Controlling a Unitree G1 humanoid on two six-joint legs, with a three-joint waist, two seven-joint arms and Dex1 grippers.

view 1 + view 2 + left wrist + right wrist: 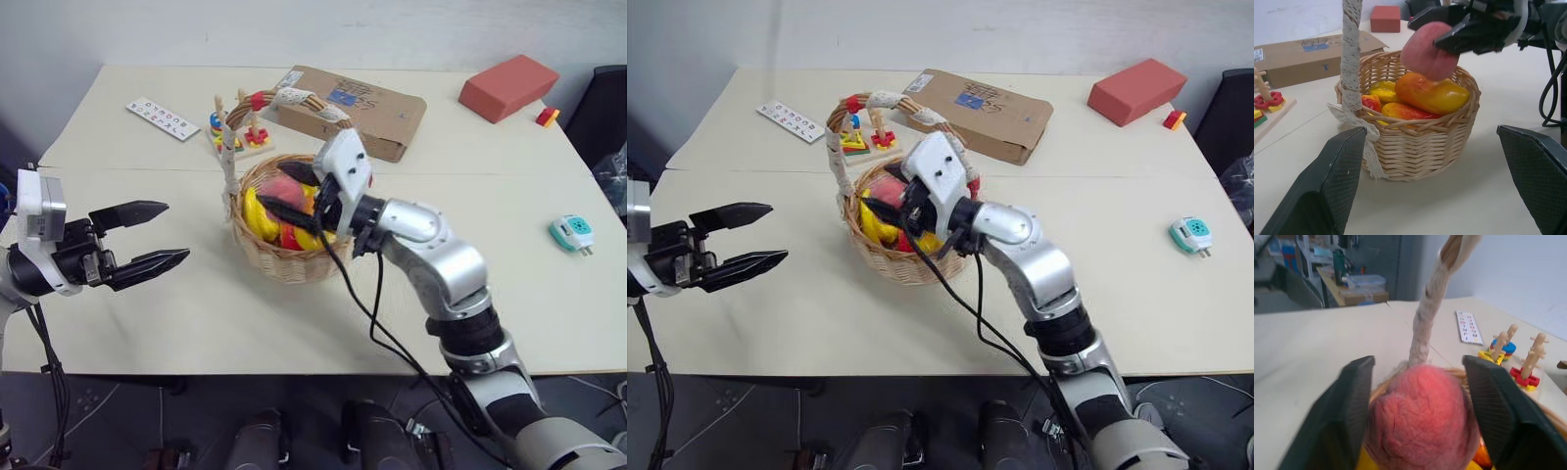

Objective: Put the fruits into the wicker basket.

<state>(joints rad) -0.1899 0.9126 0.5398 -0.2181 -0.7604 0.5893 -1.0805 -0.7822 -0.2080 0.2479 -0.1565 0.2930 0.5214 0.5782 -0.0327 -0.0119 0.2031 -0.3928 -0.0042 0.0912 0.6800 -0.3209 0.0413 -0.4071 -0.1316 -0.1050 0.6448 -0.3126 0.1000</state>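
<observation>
Right gripper (292, 192) hangs over the round tan woven wicker basket (284, 257), its black fingers (1354, 401) flanking the small round pink-red toy peach (1428, 51); whether they grip or have just let go, I cannot tell. Best to spread the fingers fully, let the peach drop onto the pile, and lift out clear of the lace-wrapped arched handle (290, 99). Inside lie an elongated yellow-orange mango (1432, 93) and other glossy red-and-yellow pieces. Beside the basket, the left gripper (149, 240) waits, spread wide and empty.
</observation>
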